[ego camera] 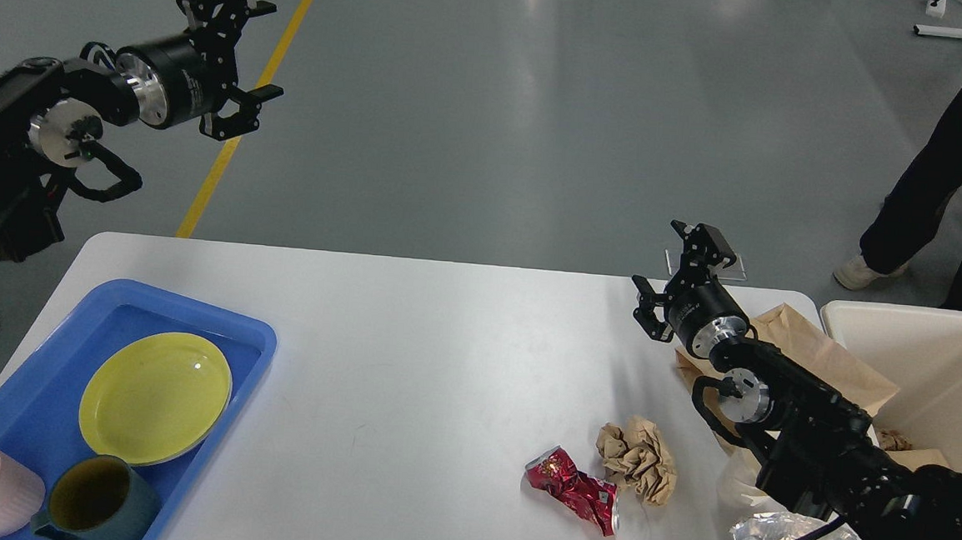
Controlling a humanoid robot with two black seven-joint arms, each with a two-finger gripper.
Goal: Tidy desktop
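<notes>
Near the desktop's (410, 341) right edge, my empty, open right gripper (671, 269) needed lowering squarely over the can (574, 489); the left gripper (240, 51) hung open too.

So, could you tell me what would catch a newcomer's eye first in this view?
Probably the crushed red can beside a crumpled brown paper ball on the white desktop, near its front right. Then the yellow plate in the blue tray at the left. Both grippers, left and right, hover open, holding nothing.

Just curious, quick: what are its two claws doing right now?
Left gripper: open, holding nothing, raised above the floor.
Right gripper: open, holding nothing, above the desktop.
</notes>
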